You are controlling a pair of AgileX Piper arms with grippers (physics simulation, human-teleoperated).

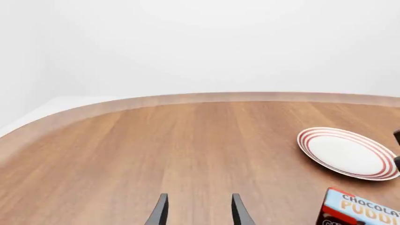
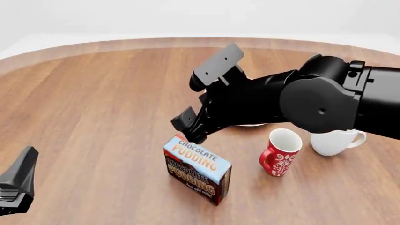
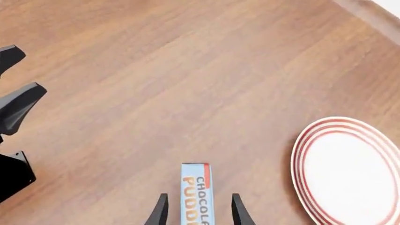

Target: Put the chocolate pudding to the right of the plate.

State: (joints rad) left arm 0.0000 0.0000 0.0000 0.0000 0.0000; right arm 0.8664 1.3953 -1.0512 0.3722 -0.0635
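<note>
The chocolate pudding (image 2: 197, 169) is a carton with a light blue top and a dark brown front, standing on the table near the front. The plate (image 1: 347, 152), white with red rings, lies behind it and is almost wholly hidden by my right arm in the front view. My right gripper (image 2: 190, 133) hovers just above the carton's far end, open. In the right wrist view the chocolate pudding (image 3: 195, 180) shows between the right gripper's (image 3: 199, 197) open fingers, with the plate (image 3: 350, 173) off to one side. My left gripper (image 1: 198, 211) is open and empty, at the front left.
A red patterned mug (image 2: 279, 152) and a plain white mug (image 2: 334, 140) stand to the right of the carton. The table's curved far edge (image 2: 187, 42) runs along the back. My left arm's tip (image 2: 18, 185) sits at the front left corner.
</note>
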